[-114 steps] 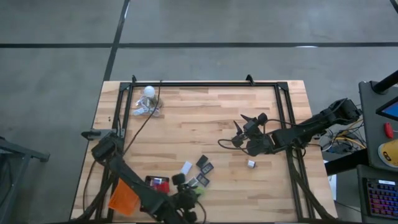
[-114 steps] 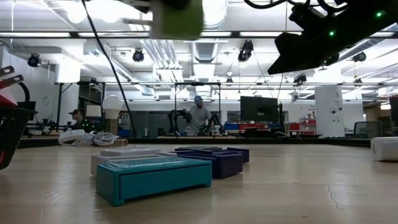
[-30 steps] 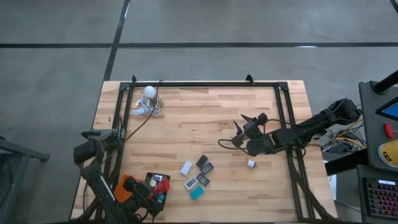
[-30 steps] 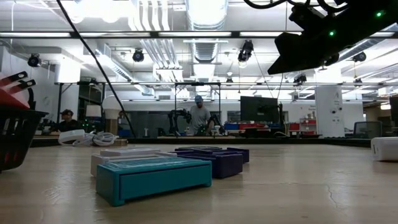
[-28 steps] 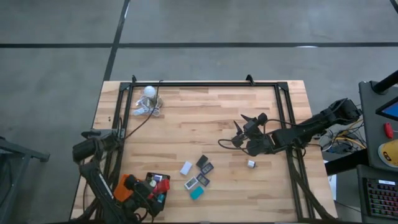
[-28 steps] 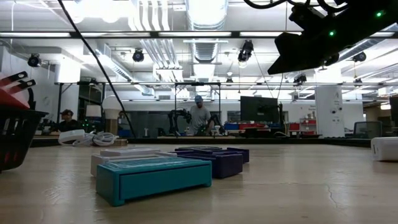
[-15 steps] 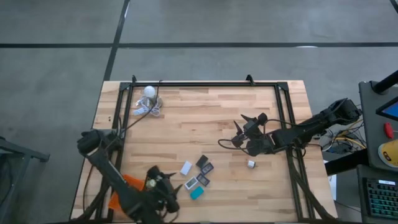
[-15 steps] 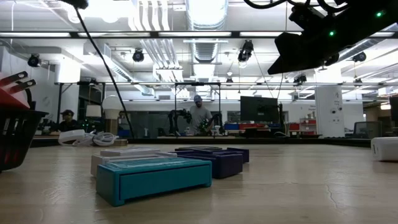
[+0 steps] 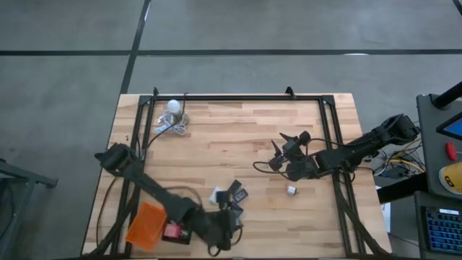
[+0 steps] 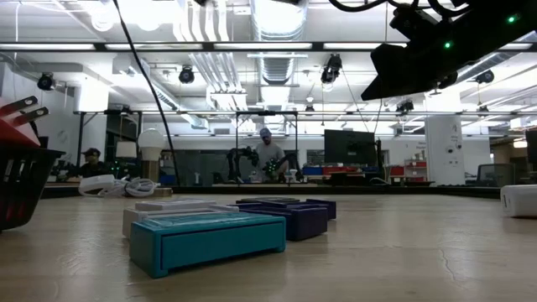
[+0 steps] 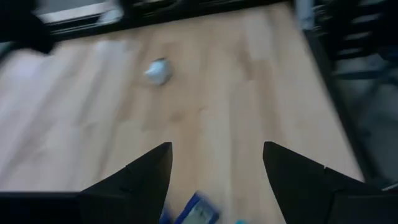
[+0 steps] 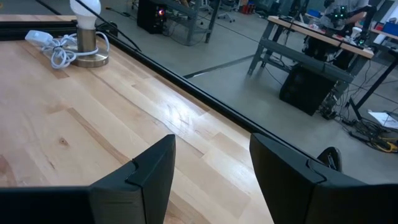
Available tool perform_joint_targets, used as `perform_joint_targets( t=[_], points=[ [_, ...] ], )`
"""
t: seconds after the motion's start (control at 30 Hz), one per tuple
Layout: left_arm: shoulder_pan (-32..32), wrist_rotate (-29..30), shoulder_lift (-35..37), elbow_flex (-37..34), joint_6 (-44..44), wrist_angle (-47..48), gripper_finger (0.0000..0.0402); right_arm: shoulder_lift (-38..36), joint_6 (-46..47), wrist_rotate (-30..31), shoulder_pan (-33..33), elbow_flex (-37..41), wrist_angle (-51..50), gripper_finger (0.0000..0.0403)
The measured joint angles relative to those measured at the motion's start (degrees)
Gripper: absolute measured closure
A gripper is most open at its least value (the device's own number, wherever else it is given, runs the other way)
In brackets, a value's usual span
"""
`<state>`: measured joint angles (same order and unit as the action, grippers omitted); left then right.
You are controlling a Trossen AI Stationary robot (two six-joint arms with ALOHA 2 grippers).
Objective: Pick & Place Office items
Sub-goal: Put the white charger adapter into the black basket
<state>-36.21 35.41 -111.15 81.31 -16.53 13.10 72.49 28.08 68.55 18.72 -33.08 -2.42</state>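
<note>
**Left arm swings back across to the pile of pieces**

Since half a second ago your left arm has swept rightward along the near edge, uncovering the orange tray (image 9: pixel 145 225) and the black tray (image 9: pixel 175 232) at about 7 o'clock on the table (image 9: pixel 231 137). Your left gripper (image 9: pixel 225 230) now hangs at roughly 6 o'clock, over the cluster of office items (image 9: pixel 232 195); its fingers (image 11: pixel 135 180) stand spread with nothing between them. In the low view you can pick out a teal piece (image 10: pixel 206 239) nearest, a white one (image 10: pixel 172 206) and a purple one (image 10: pixel 294 216) behind it. A lone white piece (image 9: pixel 291 190) lies apart at about 4 o'clock. Just above it your right gripper (image 9: pixel 277 156) waits near 3 o'clock, fingers (image 12: pixel 144 180) parted and empty. The bulb with its cord (image 9: pixel 171 115) sits at 10 o'clock. A person (image 10: pixel 268 158) stands in the room beyond.
</note>
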Motion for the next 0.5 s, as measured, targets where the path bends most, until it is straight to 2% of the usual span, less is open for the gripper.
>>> perform_joint_targets(
  t=[0.17,0.3,0.4,0.5],
  points=[
    [7.3,-17.8,0.0,-8.2,4.9,-18.3,0.0148,0.0,0.0,0.0,0.0,0.0,0.0,0.0199],
    [12.9,-30.7,0.1,-17.3,6.8,-36.5,0.0149,0.0,0.0,0.0,0.0,0.0,0.0,0.0199],
    [16.7,-35.5,0.7,-24.8,6.6,-48.5,0.0149,0.0,0.0,0.0,0.0,0.0,0.0,0.0199],
    [20.2,-37.0,2.5,-31.9,5.0,-58.5,0.0149,0.0,0.0,0.0,0.0,0.0,0.0,0.0199]
  ],
)
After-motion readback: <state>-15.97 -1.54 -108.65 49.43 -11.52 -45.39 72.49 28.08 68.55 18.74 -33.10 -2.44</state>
